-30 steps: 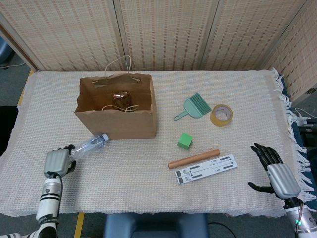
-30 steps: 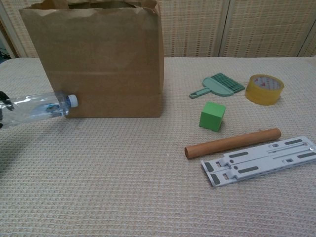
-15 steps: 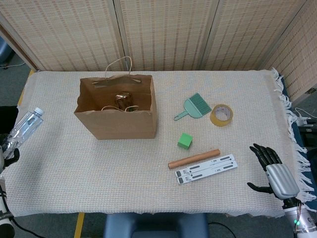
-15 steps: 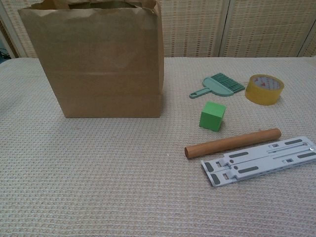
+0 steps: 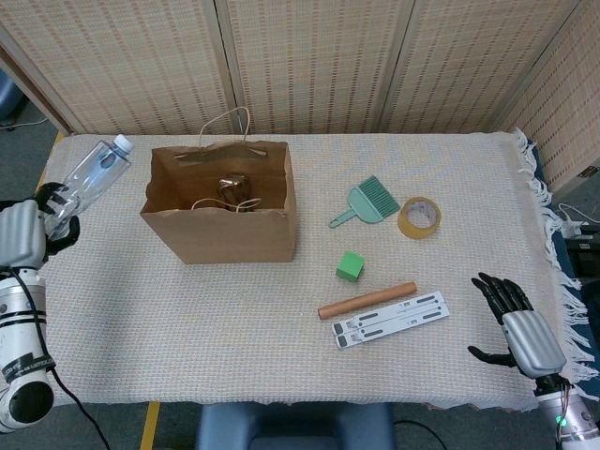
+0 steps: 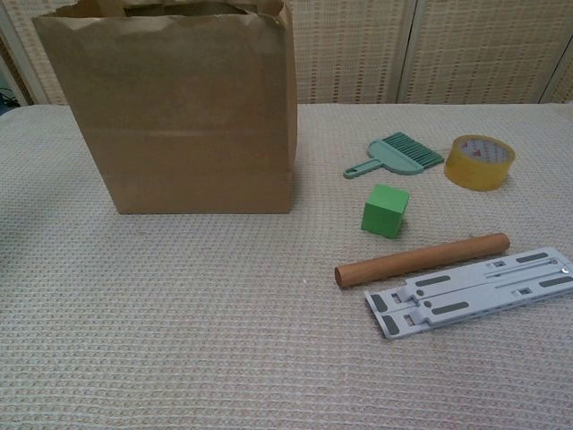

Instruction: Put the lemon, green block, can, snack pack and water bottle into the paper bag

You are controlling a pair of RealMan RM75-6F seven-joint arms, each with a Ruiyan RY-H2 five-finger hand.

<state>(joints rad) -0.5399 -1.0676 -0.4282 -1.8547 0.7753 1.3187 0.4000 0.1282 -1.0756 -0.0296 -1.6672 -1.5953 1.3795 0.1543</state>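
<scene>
Left of the open brown paper bag (image 5: 220, 211), the left robot hand (image 5: 23, 234) grips the base of a clear plastic water bottle (image 5: 94, 173), held above the bench (image 5: 281, 375). The bottle's long axis tilts up and toward the bag, white cap nearest the bag's left rim, just beside it. Dropping it in looks to need a move rightward over the opening. Well right of the bag, the right robot hand (image 5: 520, 328) rests open, holding nothing
</scene>
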